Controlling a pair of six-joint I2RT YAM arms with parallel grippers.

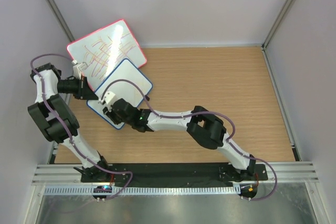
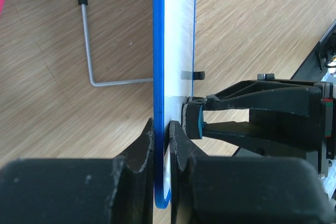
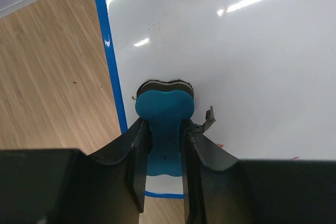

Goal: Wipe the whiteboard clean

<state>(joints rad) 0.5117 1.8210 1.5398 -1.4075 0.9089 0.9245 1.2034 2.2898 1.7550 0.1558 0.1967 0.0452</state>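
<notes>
Right gripper (image 3: 165, 129) clamped on a blue eraser (image 3: 165, 106), pressed against the whiteboard (image 3: 252, 66) near its edge. Left gripper (image 2: 160, 135) pinches the whiteboard's rim. Surface looks mostly clean; erasing seems nearly finished.

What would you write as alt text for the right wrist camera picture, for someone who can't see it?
The right gripper pinches a blue eraser and presses its dark pad against the white surface of a blue-framed whiteboard, close to the board's left edge. A wooden table shows to the left of the board.
</notes>
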